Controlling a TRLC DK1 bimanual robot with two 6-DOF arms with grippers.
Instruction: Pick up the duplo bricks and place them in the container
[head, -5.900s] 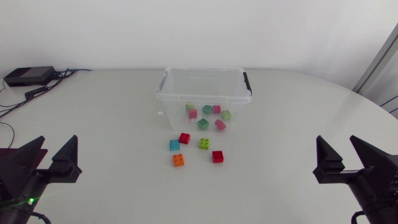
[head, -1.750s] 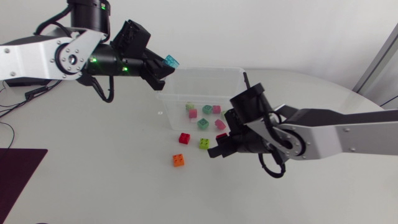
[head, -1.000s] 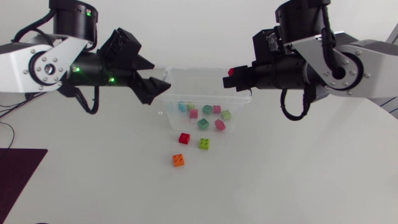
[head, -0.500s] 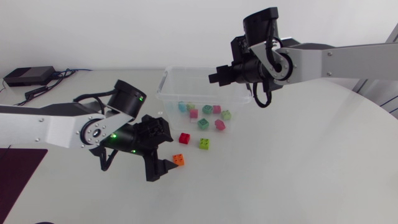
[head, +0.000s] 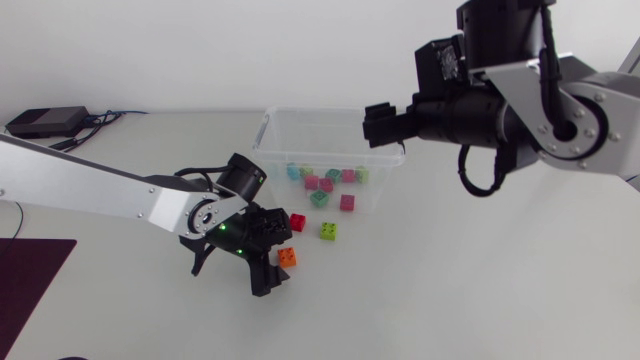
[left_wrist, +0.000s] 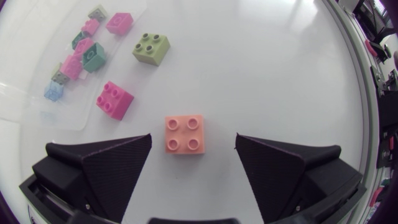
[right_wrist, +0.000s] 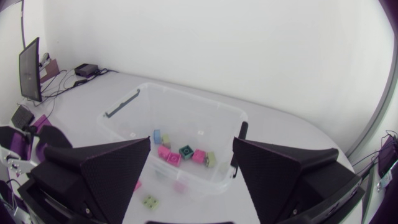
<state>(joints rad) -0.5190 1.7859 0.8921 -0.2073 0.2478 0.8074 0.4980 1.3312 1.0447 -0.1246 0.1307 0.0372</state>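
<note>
An orange brick lies on the white table, between the open fingers of my left gripper. In the left wrist view the orange brick sits untouched, midway in my left gripper. Just beyond it lie a red brick and a green brick. The clear container stands behind them with several bricks inside, among them a red one. My right gripper hangs open and empty above the container's right end. The right wrist view looks down past my right gripper into the container.
A black box with cables sits at the table's back left. A dark mat lies at the left edge. Bare tabletop stretches to the right and front of the loose bricks.
My right gripper opened above the container and the red brick it held now lies inside. My left arm came down from the container to the orange brick, fingers either side of it.
</note>
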